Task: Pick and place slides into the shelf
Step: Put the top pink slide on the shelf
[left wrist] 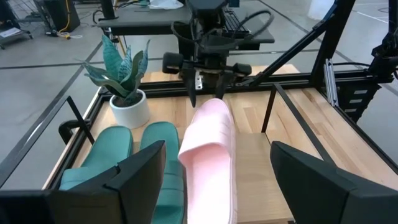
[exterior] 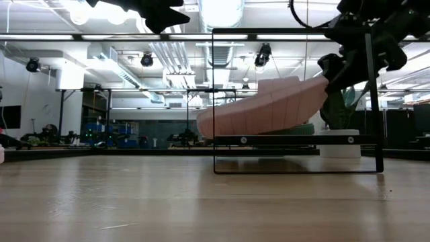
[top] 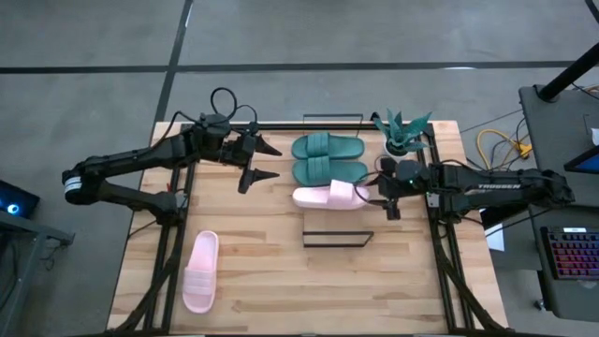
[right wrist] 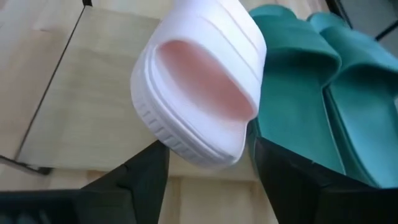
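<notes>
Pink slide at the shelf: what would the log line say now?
right gripper: holds pink slide tilted on shelf | left gripper: open, waiting

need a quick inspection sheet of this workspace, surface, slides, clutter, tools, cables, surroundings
Surface: light wood table, with black frame rails along both sides.
Job's things: two green slides side by side on the shelf; one pink slide next to them, tilted up at the right tool's end; a second pink slide flat on the table near the left front, off the shelf.
Clutter: potted plant at the far right corner.
Grippers: right tool at the pink slide's end, grip cannot be judged; left tool open, empty, beside the green slides.
Cables: black loop at the left arm; yellow cable off the table, right.
Surroundings: grey floor; keyboard at right.
</notes>
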You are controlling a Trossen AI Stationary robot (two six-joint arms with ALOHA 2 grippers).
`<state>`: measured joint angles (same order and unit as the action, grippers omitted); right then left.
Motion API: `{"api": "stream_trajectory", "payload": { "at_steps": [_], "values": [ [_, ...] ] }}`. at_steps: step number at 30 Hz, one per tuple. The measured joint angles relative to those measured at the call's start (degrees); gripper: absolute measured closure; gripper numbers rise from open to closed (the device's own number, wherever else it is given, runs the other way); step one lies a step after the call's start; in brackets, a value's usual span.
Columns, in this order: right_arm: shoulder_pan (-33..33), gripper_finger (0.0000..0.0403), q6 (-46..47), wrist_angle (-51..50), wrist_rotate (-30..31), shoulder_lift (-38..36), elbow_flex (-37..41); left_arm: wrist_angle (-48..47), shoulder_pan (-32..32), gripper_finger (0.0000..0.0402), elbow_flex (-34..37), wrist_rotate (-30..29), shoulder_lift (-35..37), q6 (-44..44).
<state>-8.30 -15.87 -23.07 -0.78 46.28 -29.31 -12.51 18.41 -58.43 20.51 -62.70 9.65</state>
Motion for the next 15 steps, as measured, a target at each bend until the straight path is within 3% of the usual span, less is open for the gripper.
{"api": "stream_trajectory", "payload": {
  "at_steps": [15],
  "values": [
    [0.01,0.0170,8.56,-8.89,0.04,0.00,-6.66,0.00,0.00,0.0127,0.02,0.00,0.00,0.05]
  ]
}}
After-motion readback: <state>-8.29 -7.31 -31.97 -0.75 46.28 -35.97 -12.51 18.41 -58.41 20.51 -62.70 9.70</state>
